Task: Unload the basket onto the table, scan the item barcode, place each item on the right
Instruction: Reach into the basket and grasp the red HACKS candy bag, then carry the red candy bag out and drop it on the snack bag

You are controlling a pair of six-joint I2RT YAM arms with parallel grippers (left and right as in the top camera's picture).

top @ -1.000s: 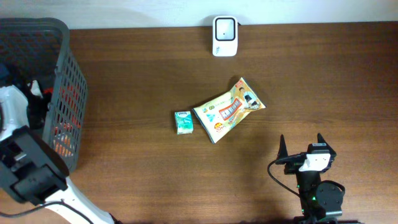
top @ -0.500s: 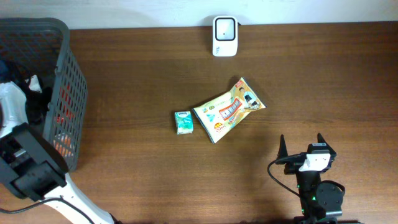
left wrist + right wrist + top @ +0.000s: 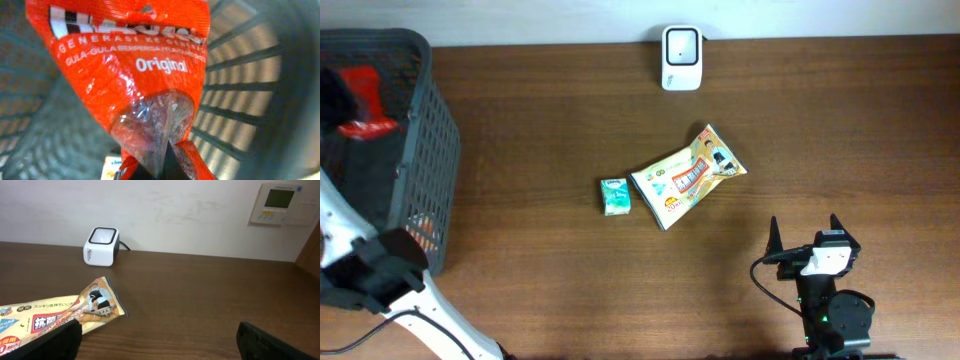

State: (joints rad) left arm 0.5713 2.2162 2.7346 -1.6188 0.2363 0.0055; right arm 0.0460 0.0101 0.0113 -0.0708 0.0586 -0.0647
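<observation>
A red candy packet (image 3: 135, 75) printed "Original" fills the left wrist view. My left gripper (image 3: 162, 162) is shut on the packet's lower edge, and its dark fingers only just show at the bottom. Overhead, the red packet (image 3: 362, 95) hangs raised inside the grey mesh basket (image 3: 432, 150) at the far left. The white barcode scanner (image 3: 681, 58) stands at the table's back edge, also in the right wrist view (image 3: 102, 246). Near the front right, my right gripper (image 3: 805, 240) stands open over bare wood with nothing between its fingers (image 3: 55, 340).
A yellow wipes packet (image 3: 685, 177) and a small green pack (image 3: 615, 196) lie mid-table; the yellow packet (image 3: 50, 317) lies just ahead and to the left of my right gripper. Other items lie in the basket bottom (image 3: 112, 167). A wall panel (image 3: 277, 203) hangs behind.
My left gripper has shut on the red packet down in the basket and lifted it up into overhead sight. The right arm and table items have not moved.
</observation>
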